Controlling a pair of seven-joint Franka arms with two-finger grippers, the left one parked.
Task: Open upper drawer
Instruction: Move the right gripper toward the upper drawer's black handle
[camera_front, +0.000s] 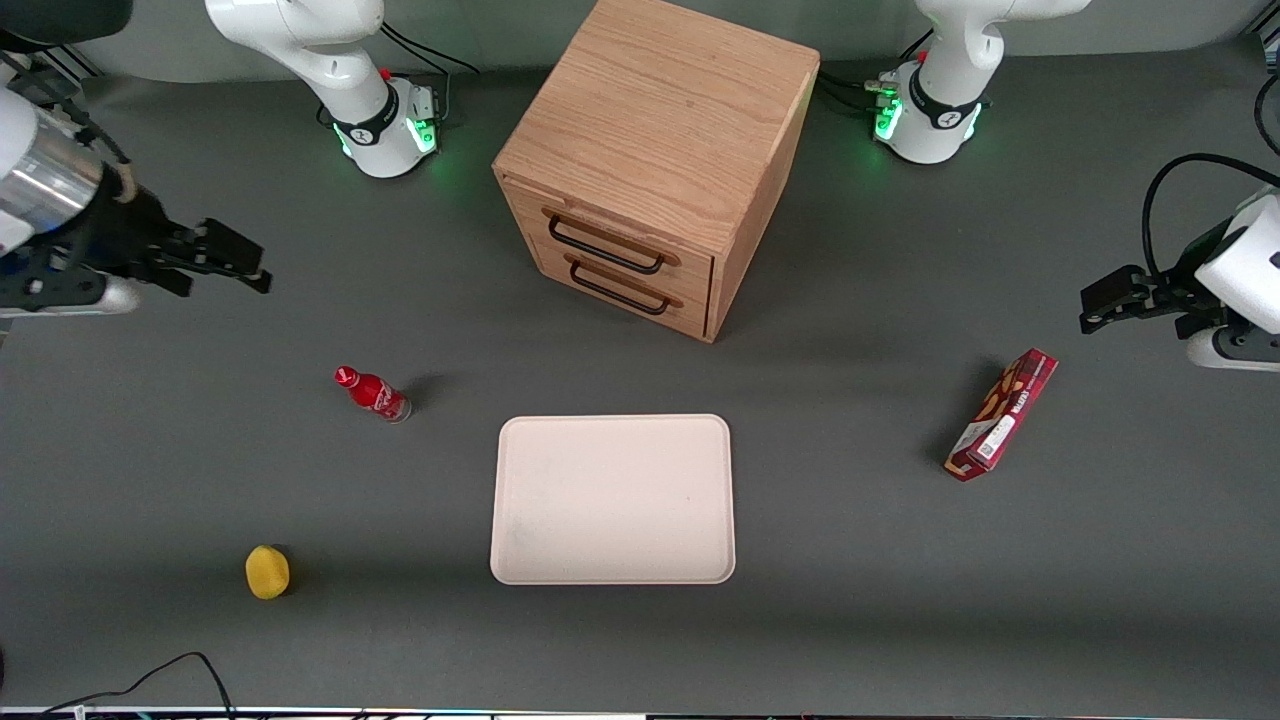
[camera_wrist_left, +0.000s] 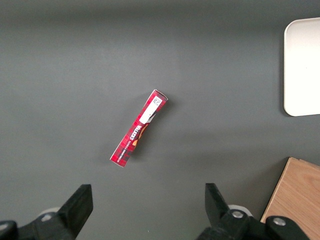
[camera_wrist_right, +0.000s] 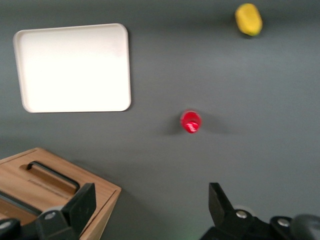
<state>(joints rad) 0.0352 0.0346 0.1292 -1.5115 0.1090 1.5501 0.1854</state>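
Note:
The light oak cabinet (camera_front: 655, 110) stands at the middle of the table, farther from the front camera than the tray. Its upper drawer (camera_front: 608, 240) sits flush and shut, its thin black bar handle (camera_front: 603, 247) just above the lower drawer's handle (camera_front: 622, 290). My right gripper (camera_front: 245, 265) hangs open and holds nothing, well off toward the working arm's end of the table, apart from the cabinet. In the right wrist view the gripper (camera_wrist_right: 150, 196) is over bare table, with a corner of the cabinet (camera_wrist_right: 95, 192) beside one finger (camera_wrist_right: 82, 202).
A cream tray (camera_front: 612, 500) lies in front of the cabinet. A small red bottle (camera_front: 373, 394) stands between the gripper and the tray. A yellow lemon-like object (camera_front: 267, 572) lies nearer the front camera. A red snack box (camera_front: 1002, 414) lies toward the parked arm's end.

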